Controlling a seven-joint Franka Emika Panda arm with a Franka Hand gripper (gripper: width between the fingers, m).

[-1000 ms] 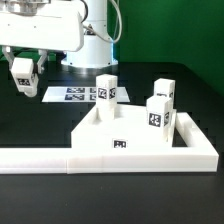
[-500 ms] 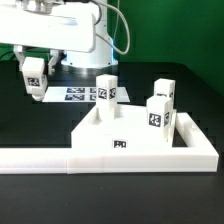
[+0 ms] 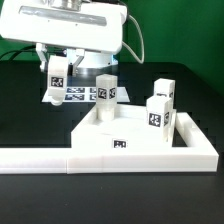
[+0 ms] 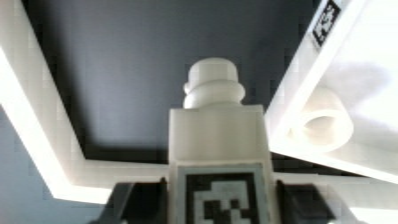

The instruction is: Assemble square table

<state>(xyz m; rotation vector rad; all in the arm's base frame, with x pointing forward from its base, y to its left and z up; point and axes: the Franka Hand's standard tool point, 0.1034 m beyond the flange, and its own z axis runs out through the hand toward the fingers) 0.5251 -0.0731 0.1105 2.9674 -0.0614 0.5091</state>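
Low wall: a long white L-shaped wall [image 3: 40, 158] is laid on the black tabletop [image 3: 30, 200]. One run goes along the front and a short run goes up the exterior view's right.
Inside the wall's corner: the white square top [image 3: 125, 128] is laid flat and set with a gap of black tabletop between it and the right run of the wall. A small tag is seen on its front edge.
On the square top: three white legs are stood upright, each with a black-and-white tag. The left leg [image 3: 107, 90] is set apart, and the back right leg [image 3: 165, 93] and front right leg [image 3: 156, 113] are close together.
Fourth leg: the held leg [image 3: 57, 74] is seen up over the marker board [image 3: 80, 96], a bit tilted, just to the exterior view's left of the left leg.
Arm: it is reached down from the top of the picture, with the wrist turned a little.
Jaws: they are clamped on the held leg [image 4: 217, 150], one on each side.
Wrist view: the leg's rounded peg [image 4: 210, 78] is pointed away from the camera.
Hard to see: whether the held leg touches the marker board cannot be told. The arm's upper part is cut off. The wrist view is blurry.
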